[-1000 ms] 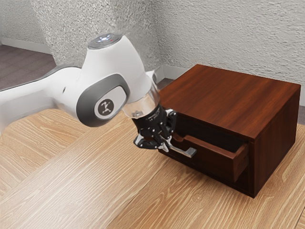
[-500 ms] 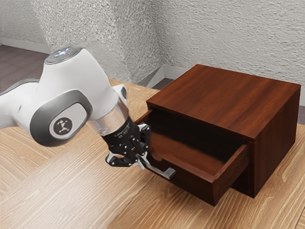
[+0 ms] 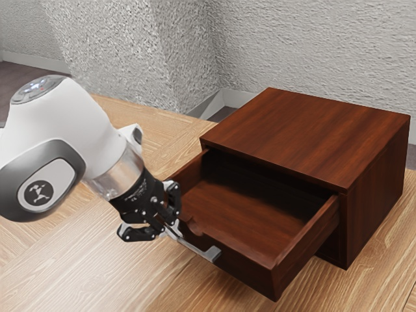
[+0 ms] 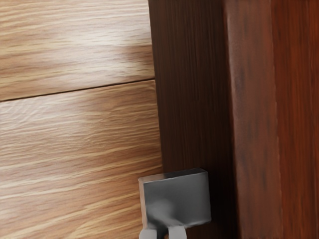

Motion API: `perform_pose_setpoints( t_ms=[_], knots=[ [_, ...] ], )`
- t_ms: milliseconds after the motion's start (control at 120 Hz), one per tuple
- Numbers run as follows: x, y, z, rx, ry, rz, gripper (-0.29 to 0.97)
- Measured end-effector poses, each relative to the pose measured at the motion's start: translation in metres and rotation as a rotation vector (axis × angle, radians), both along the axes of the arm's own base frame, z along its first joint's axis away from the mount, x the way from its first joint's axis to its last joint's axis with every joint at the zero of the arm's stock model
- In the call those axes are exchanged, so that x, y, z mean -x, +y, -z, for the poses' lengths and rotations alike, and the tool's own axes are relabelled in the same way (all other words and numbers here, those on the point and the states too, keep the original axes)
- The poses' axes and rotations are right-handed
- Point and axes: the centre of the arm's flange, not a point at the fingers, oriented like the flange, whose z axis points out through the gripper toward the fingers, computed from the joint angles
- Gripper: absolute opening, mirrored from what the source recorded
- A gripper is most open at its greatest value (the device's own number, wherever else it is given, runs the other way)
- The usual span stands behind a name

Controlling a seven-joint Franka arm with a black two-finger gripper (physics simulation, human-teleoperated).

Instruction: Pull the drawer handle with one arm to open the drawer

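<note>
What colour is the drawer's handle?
The handle is plain grey, clearest in the wrist view.

Arm [image 3: 65, 140] seen entering from exterior view's left; white links, grey joint cap with logo turned toward camera. Last link angled downward toward exterior view's right. Wrist [image 3: 118, 177] marked by silvery collar, set just behind black hand. Gripper [image 3: 168, 227] held low, pointed toward exterior view's right, tilted slightly downward. Fingers [image 3: 171, 207] seen closed on handle [image 3: 198, 246] from two sides, at handle's end nearest arm. Elbow and base cut off by frame edge.
</note>
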Motion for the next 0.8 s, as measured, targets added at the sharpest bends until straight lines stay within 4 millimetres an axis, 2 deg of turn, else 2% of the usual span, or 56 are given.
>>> perform_pose_setpoints(
  t_ms=[142, 225, 350, 383, 417, 458, 500, 633, 800],
  knots=[
    [-0.001, 0.002, -0.004, -0.002, -0.017, -0.01, 0.27],
    [0.009, -0.011, -0.018, -0.02, -0.05, 0.007, 0.41],
    [0.05, -0.033, -0.068, -0.043, -0.147, 0.047, 0.53],
    [0.056, -0.037, -0.09, -0.043, -0.178, 0.052, 0.55],
    [0.057, -0.034, -0.119, -0.04, -0.216, 0.04, 0.57],
    [0.049, -0.022, -0.155, -0.041, -0.263, -0.006, 0.59],
    [0.039, -0.016, -0.173, -0.041, -0.27, -0.035, 0.61],
    [0.008, -0.004, -0.189, -0.02, -0.132, -0.116, 0.65],
    [-0.002, -0.005, -0.143, -0.023, 0.079, -0.162, 0.67]
  ],
)
